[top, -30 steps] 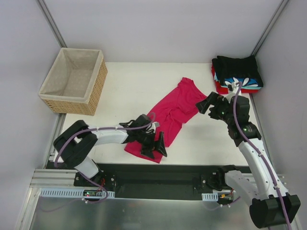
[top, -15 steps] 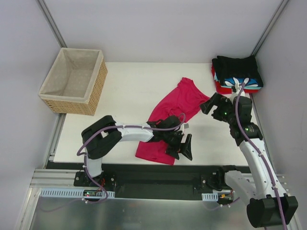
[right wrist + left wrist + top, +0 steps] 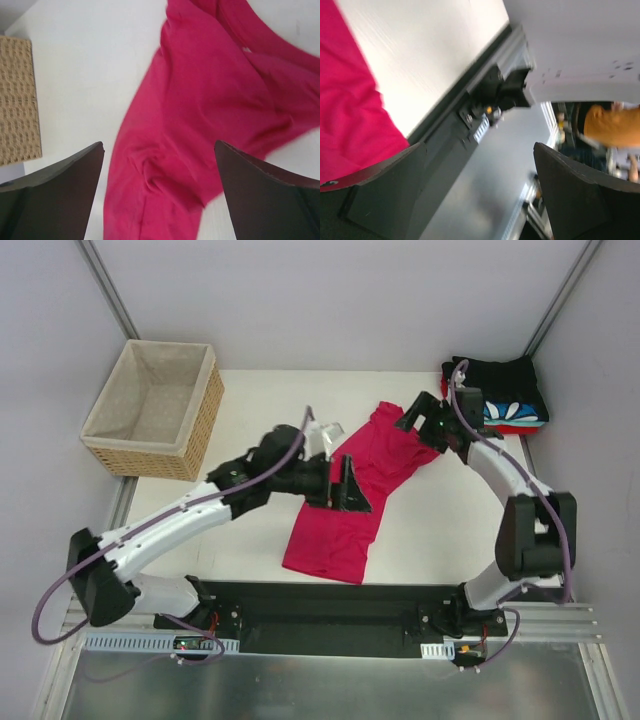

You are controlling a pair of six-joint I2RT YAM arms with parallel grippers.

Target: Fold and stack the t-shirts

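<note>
The crimson-pink t-shirt (image 3: 350,500) lies rumpled on the white table, running from back right to the front edge. My left gripper (image 3: 348,487) is open and empty, raised over the shirt's middle. In the left wrist view (image 3: 480,195) it points past the table's front edge, with pink cloth (image 3: 345,110) at the left. My right gripper (image 3: 422,423) is open and empty over the shirt's far right end. The right wrist view (image 3: 160,190) shows the creased pink shirt (image 3: 200,100) below it. The folded stack (image 3: 500,395) of black, blue-white and red shirts sits at the back right corner.
A woven wicker basket (image 3: 155,405) with beige lining stands at the back left, and its side shows in the right wrist view (image 3: 17,100). The black mounting rail (image 3: 320,605) runs along the table's front edge. Grey walls enclose the table.
My left gripper rose from the shirt's front hem and swung back over its middle. My right gripper moved back and left to the shirt's far end. The shirt's front part shifted right.
</note>
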